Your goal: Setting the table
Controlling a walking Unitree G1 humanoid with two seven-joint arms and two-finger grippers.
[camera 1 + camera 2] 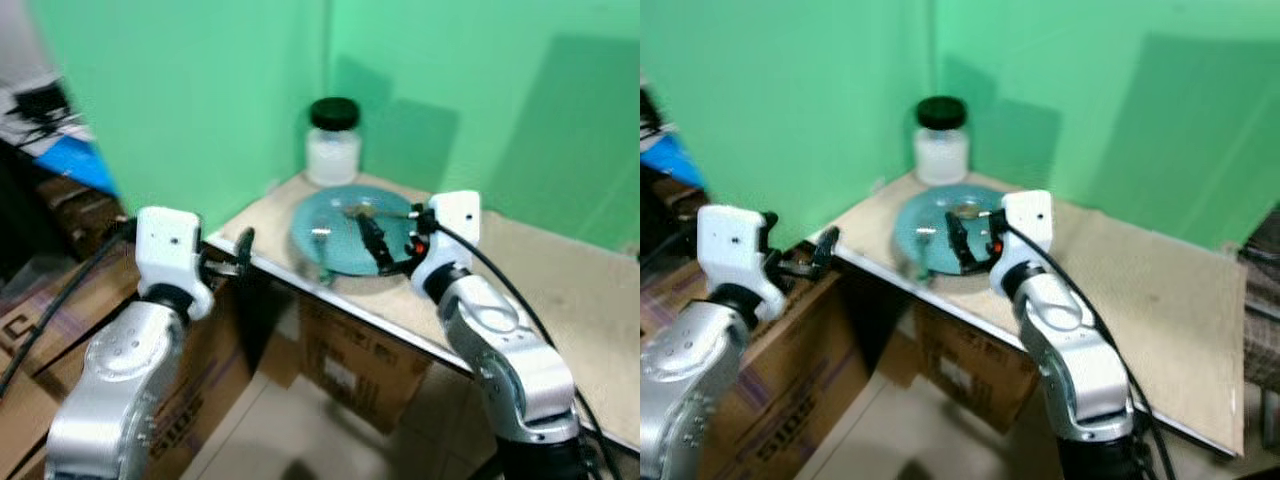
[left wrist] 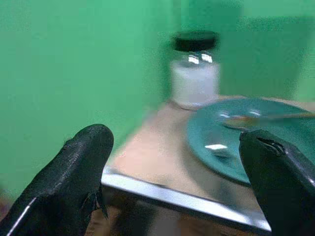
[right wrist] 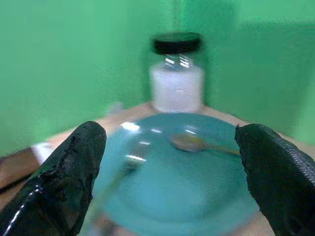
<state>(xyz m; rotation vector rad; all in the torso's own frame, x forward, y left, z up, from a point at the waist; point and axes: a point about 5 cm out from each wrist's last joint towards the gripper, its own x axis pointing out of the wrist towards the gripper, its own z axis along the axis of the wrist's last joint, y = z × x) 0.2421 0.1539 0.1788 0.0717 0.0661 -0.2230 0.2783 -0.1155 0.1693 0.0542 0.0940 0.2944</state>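
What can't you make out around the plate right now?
- Second utensil on the plate: right wrist view, motion-blurred; fork or knife unclear.
- Jar contents: white, blur hides what it is.

Green walls (image 1: 200, 110), beige table (image 1: 1140, 300), cardboard boxes (image 1: 345, 365) beneath.

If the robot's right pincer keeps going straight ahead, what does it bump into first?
Probably the white jar, not the teal plate, which lies ahead of and well below the open right pincer, with a spoon on it. Passing over that, it would reach the white jar behind.
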